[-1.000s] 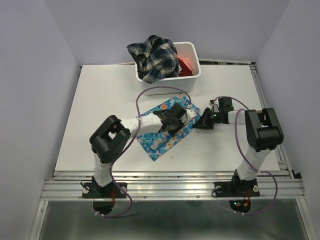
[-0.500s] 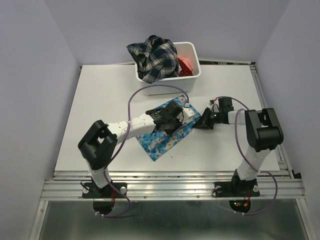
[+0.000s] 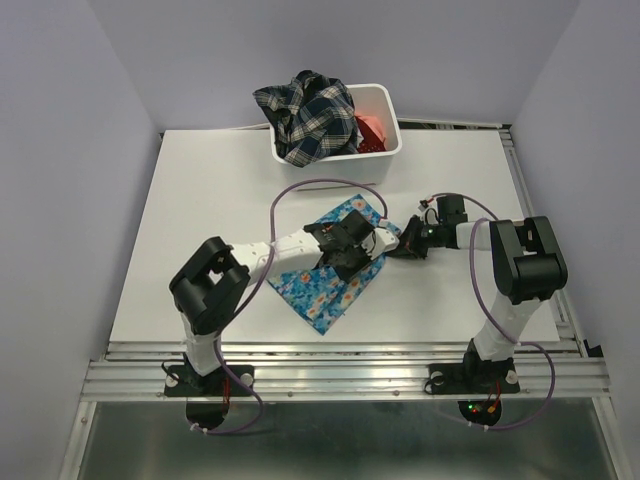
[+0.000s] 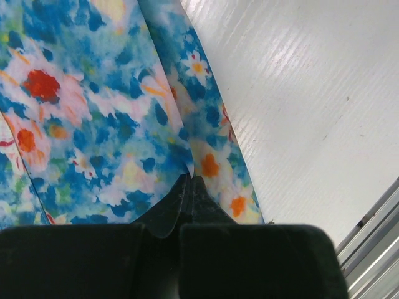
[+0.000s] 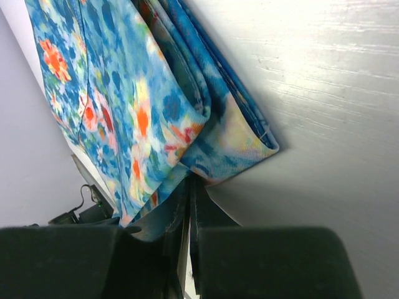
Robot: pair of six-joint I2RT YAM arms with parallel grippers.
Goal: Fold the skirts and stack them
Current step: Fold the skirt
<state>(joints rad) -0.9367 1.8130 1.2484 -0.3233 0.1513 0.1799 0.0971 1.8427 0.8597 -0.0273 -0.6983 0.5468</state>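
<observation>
The bright blue flowered skirt [image 3: 330,290] lies folded on the white table [image 3: 200,230] near its middle. My left gripper [image 3: 372,243] is shut on the skirt's cloth near its right part; the left wrist view shows the cloth [image 4: 106,112] pinched between the closed tips. My right gripper [image 3: 398,247] is shut on the skirt's right corner; the right wrist view shows the folded edge [image 5: 187,118] clamped in the jaws. The two grippers sit close together. A dark plaid skirt [image 3: 305,115] and a coral-red skirt [image 3: 371,128] lie in the bin.
A white bin [image 3: 388,150] stands at the back of the table and holds the other skirts. A metal rail [image 3: 350,365] runs along the near edge. Purple-grey walls close in both sides.
My left gripper has moved a little nearer. The skirt's near corner has shifted right and nearer. The right arm has stayed in place.
</observation>
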